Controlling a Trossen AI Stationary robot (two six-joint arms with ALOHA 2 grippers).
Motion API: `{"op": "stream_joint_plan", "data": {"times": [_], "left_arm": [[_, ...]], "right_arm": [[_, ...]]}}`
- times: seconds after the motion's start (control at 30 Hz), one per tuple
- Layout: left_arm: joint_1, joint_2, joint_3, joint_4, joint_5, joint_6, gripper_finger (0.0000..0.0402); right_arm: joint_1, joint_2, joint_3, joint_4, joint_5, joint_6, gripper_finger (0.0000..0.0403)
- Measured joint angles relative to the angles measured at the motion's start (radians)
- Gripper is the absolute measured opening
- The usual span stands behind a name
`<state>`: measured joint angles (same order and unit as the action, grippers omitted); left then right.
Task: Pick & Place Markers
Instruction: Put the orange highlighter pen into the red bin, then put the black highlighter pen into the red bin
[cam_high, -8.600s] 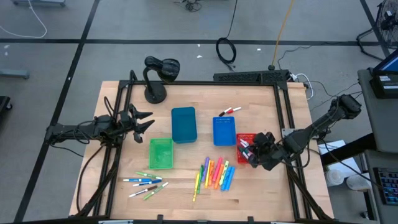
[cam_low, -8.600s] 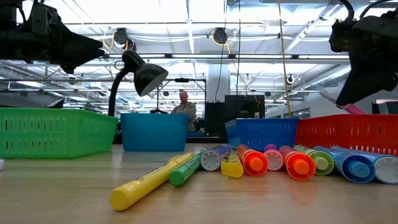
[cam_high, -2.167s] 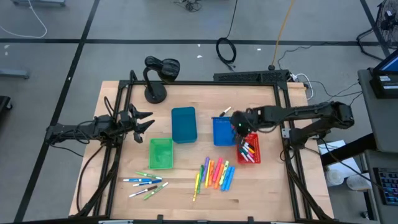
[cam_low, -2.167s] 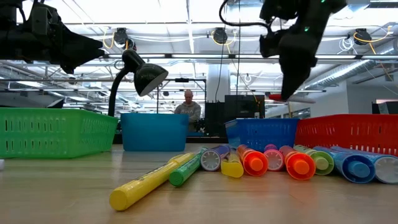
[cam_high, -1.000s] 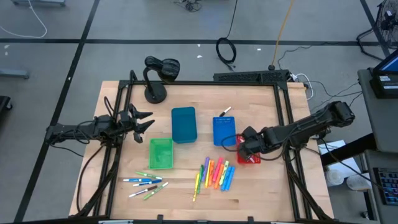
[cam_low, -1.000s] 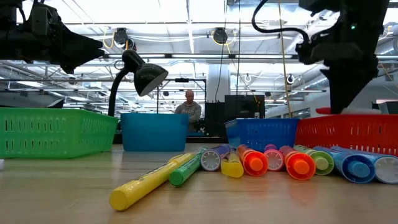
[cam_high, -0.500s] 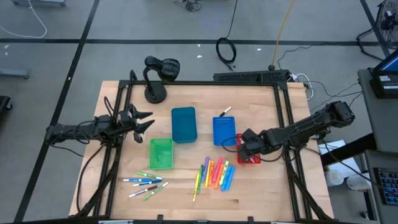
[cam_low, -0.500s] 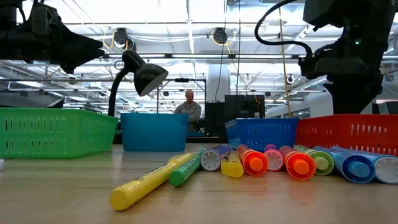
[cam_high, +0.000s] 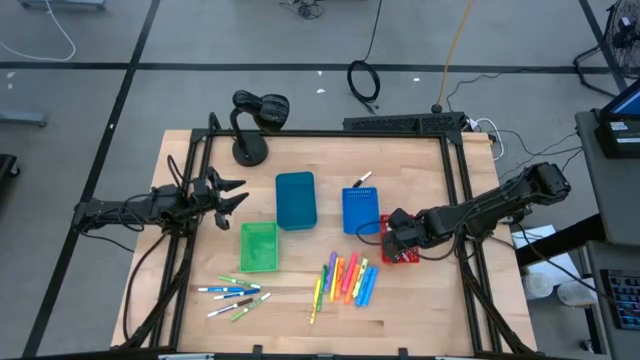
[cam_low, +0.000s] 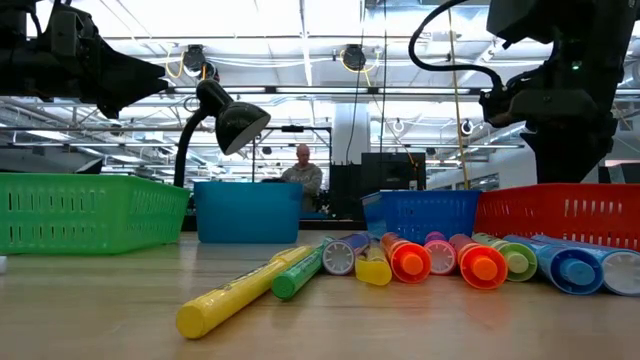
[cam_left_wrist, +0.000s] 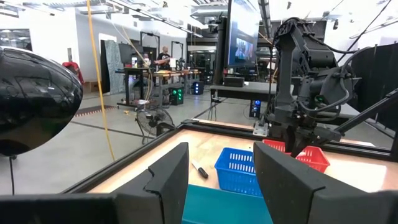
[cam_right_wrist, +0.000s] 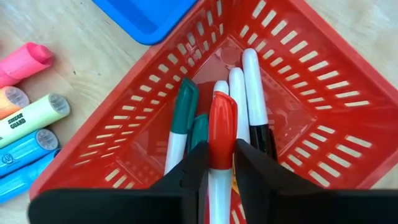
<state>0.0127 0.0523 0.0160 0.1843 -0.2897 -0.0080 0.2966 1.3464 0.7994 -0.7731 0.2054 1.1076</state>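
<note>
Your right gripper (cam_right_wrist: 219, 163) holds a red-capped marker (cam_right_wrist: 221, 134) low inside the red bin (cam_right_wrist: 323, 112), fingers loosening; next, release fully (left gripper (cam_high: 228, 193) waits open).

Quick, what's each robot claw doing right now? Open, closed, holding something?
Left gripper: open, holding nothing, waiting at the table's left edge.
Right gripper: down in the red basket, fingers around a red-capped marker.

Bins: four (two blue (cam_high: 295, 200) (cam_high: 360, 210), one green (cam_high: 258, 246), one red (cam_right_wrist: 323, 81)). Desk lamp (cam_high: 255, 115): one. Robot arms: two. Markers in red bin: five visible.
</note>
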Motion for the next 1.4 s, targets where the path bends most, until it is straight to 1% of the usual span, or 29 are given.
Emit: {"op": "stream_joint_plan", "data": {"times": [0.23,0.47,0.6,0.77,0.87,0.97,1.1,1.2,1.3,1.4], "left_arm": [[0.0,0.0,0.0,0.0,0.0,0.0,0.0184],[0.0,0.0,0.0,0.0,0.0,0.0,0.0184],[0.0,0.0,0.0,0.0,0.0,0.0,0.0184],[0.0,0.0,0.0,0.0,0.0,0.0,0.0184],[0.0,0.0,0.0,0.0,0.0,0.0,0.0184],[0.0,0.0,0.0,0.0,0.0,0.0,0.0184],[0.0,0.0,0.0,0.0,0.0,0.0,0.0184],[0.0,0.0,0.0,0.0,0.0,0.0,0.0184],[0.0,0.0,0.0,0.0,0.0,0.0,0.0184],[0.0,0.0,0.0,0.0,0.0,0.0,0.0184]], "right_arm": [[0.0,0.0,0.0,0.001,0.0,-0.003,0.0078],[-0.004,0.0,0.0,0.036,0.008,-0.031,0.0104],[-0.031,-0.009,0.0,0.112,-0.002,-0.1,0.0117],[-0.093,-0.071,0.0,0.294,-0.069,-0.233,0.012],[-0.132,-0.113,0.0,0.445,-0.076,-0.368,0.0117],[-0.169,-0.146,0.001,0.622,-0.076,-0.57,0.0117],[-0.214,-0.158,0.002,0.866,-0.075,-0.92,0.0117],[-0.241,-0.158,0.002,1.005,-0.065,-1.174,0.0116],[-0.266,-0.158,0.002,1.093,-0.002,-1.34,0.0117],[-0.296,-0.157,0.002,1.118,0.087,-1.436,0.0116]]}}
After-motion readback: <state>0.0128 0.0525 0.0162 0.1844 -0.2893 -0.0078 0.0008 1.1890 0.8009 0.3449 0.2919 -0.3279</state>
